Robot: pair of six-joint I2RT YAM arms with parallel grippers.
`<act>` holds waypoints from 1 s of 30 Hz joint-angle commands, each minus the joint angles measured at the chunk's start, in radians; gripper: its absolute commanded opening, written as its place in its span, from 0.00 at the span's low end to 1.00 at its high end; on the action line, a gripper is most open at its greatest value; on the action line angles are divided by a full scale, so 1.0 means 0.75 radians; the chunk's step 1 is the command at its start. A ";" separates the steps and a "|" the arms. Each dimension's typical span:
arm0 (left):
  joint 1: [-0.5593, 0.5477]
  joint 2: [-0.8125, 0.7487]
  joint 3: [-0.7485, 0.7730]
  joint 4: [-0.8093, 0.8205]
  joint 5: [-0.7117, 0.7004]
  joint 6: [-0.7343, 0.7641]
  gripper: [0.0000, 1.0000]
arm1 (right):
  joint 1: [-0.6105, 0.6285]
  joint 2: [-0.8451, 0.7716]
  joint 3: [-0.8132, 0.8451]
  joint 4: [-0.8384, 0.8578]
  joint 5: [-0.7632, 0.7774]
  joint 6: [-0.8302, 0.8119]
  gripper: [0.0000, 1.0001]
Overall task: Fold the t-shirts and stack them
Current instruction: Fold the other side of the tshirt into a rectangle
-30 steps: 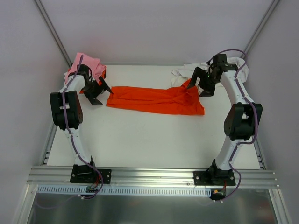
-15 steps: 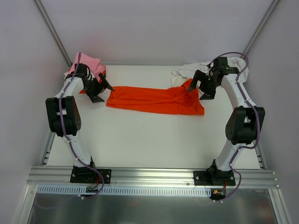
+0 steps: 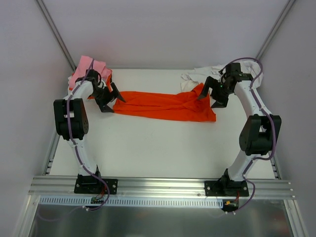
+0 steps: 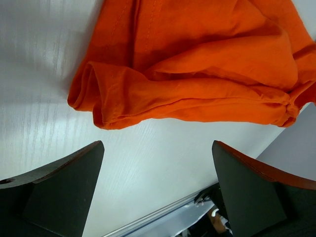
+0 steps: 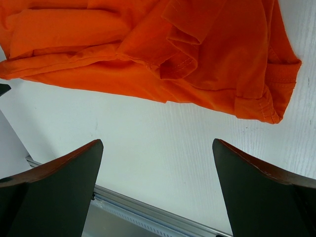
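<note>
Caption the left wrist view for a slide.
Open left end effector near the bunched end of an orange t-shirt on a white table.

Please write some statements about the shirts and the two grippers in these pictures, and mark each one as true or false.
1. The orange t-shirt lies as a long band across the table. True.
2. The left gripper is shut on the orange t-shirt. False: its jaws stand open by the shirt's left end and hold nothing.
3. The pink t-shirt lies at the far left corner. True.
4. The white t-shirt lies at the near edge, between the arm bases. False: it lies at the far right, behind the right gripper.
5. The right gripper is open. True.
</note>
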 commanded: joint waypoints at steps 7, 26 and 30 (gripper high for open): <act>-0.001 0.042 0.028 -0.040 -0.028 0.045 0.58 | 0.007 -0.081 -0.006 0.010 -0.004 -0.006 0.99; -0.007 0.031 0.050 -0.071 -0.120 0.092 0.77 | 0.007 -0.083 -0.006 -0.002 0.008 -0.006 0.99; -0.003 0.001 0.054 -0.083 -0.189 0.121 0.78 | 0.007 -0.081 -0.010 0.002 0.006 -0.006 1.00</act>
